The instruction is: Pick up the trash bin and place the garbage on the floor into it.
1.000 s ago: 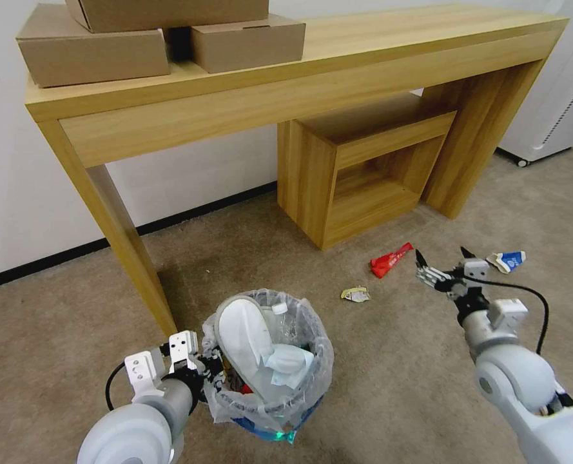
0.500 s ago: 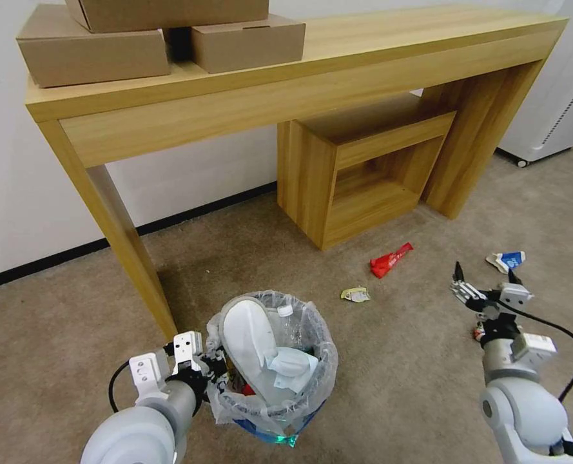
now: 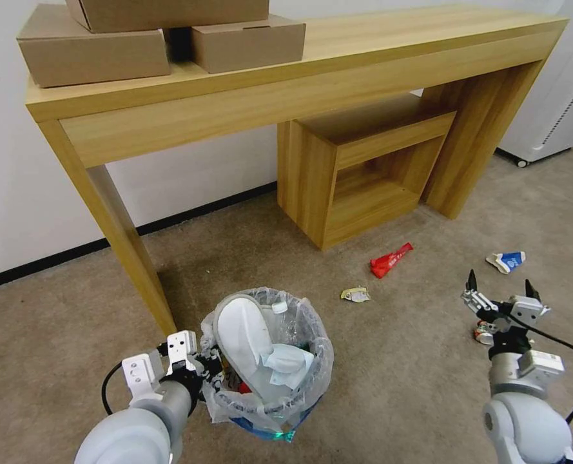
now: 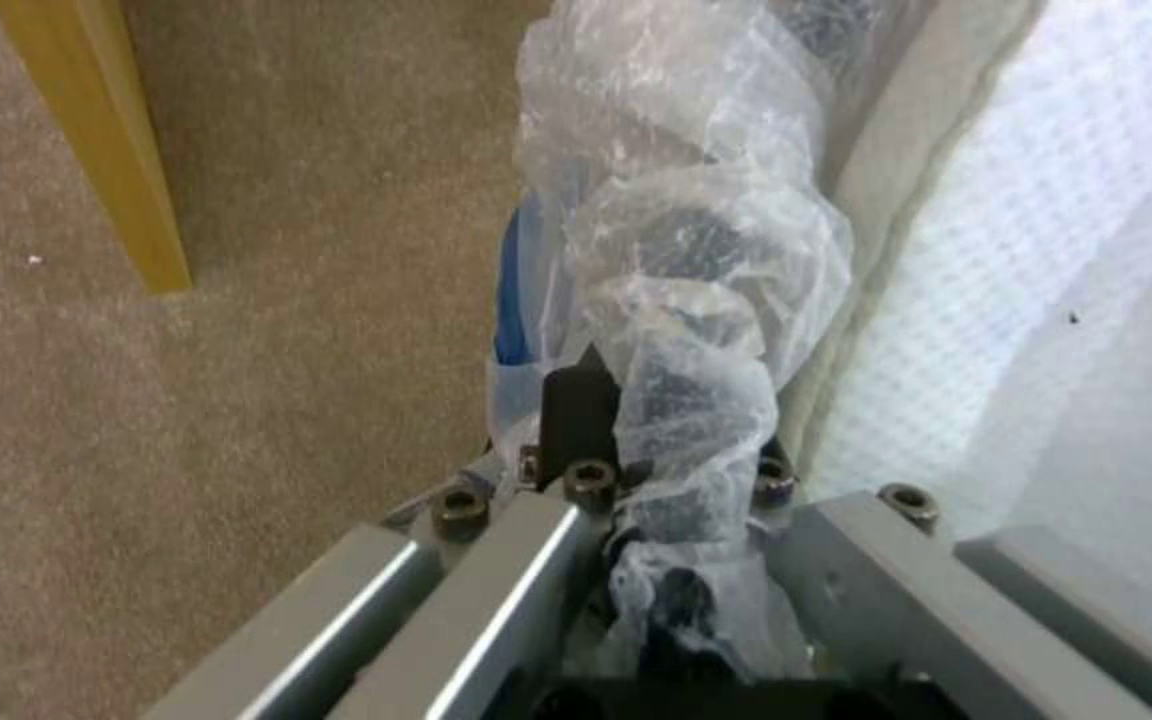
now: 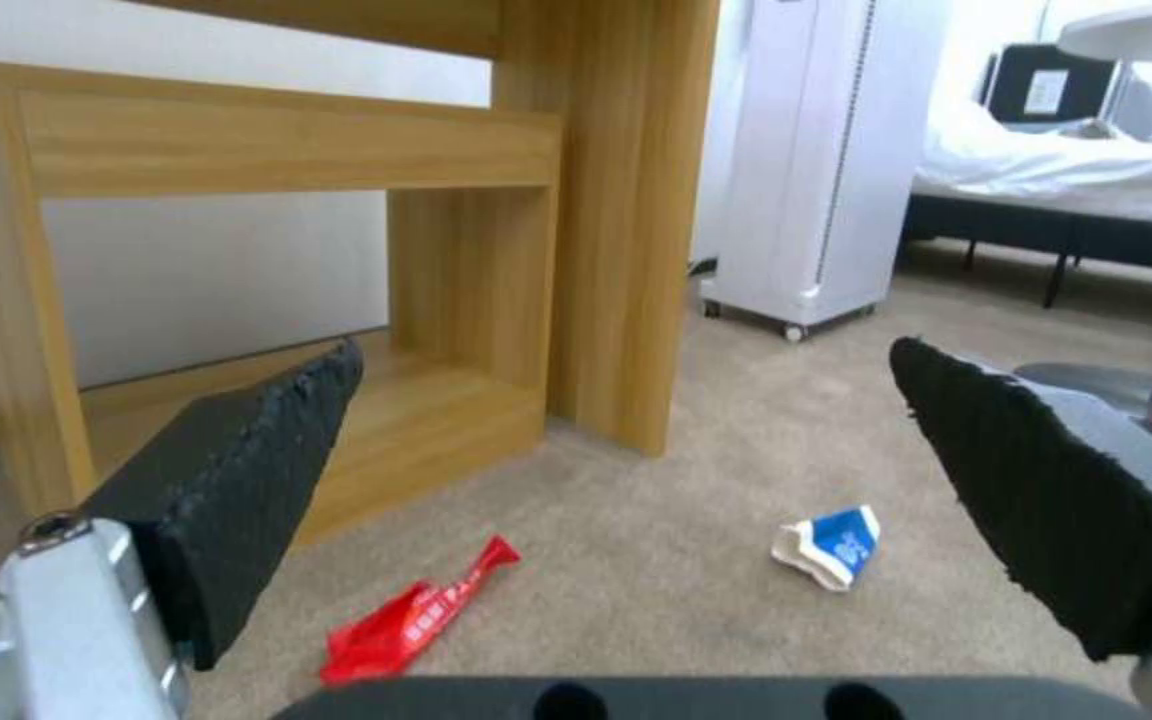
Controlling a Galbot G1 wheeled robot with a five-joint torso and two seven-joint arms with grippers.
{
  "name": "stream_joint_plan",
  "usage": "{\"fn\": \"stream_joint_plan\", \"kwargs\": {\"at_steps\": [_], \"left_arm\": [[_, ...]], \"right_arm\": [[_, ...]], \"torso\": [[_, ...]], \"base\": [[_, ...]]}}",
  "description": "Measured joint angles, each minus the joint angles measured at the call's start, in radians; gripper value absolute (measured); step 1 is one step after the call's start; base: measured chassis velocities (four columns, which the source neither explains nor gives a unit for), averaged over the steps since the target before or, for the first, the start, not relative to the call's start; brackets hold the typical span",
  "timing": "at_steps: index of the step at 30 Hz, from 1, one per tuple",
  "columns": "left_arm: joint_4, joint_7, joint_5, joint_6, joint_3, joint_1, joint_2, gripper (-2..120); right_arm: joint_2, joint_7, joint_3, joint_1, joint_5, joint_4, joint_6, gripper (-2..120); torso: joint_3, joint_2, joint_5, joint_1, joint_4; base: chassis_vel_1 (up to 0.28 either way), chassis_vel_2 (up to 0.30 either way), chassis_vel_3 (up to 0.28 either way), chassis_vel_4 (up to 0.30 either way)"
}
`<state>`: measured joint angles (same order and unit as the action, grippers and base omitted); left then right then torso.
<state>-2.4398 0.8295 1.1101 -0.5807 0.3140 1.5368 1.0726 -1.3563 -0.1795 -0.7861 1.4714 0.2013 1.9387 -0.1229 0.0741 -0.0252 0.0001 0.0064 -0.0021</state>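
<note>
Beige short-pile carpet floor [image 3: 396, 361] bearing red wrapper [image 3: 390, 259], blue-white carton [image 3: 508, 260], crumpled scrap [image 3: 356, 294]. Left gripper [image 3: 199, 374] fingers clenched on bag-lined round trash bin [image 3: 270, 361], keeping it portable. Right gripper [image 3: 500, 298] fingers spread wide, held well above the carpet, apparently readied for pickup.

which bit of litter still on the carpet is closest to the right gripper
A small red and white scrap just beside the right gripper, partly hidden by it. The blue-white carton, red wrapper and crumpled yellowish piece all lie farther off.

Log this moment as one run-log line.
left gripper: shut on trash bin rim | right gripper: open, above floor | red wrapper: on floor
</note>
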Motion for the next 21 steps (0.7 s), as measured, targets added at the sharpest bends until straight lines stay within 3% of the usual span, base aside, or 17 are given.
{"fn": "stream_joint_plan", "kwargs": {"at_steps": [12, 21], "left_arm": [[-0.002, 0.008, -0.008, -0.004, 0.001, 0.01, 0.006, 0], [0.001, 0.006, -0.031, -0.007, -0.012, 0.016, 0.012, 0]], "right_arm": [[-0.003, -0.012, 0.069, -0.021, -0.032, -0.024, -0.11, 100], [-0.014, 0.002, 0.092, -0.024, -0.031, -0.032, -0.121, 100]], "torso": [[0.0, 0.0, 0.0, 0.0, 0.0], [0.0, 0.0, -0.0001, 0.0, 0.0]], "base": [[0.0, 0.0, 0.0, 0.0], [0.0, 0.0, 0.0, 0.0]]}}
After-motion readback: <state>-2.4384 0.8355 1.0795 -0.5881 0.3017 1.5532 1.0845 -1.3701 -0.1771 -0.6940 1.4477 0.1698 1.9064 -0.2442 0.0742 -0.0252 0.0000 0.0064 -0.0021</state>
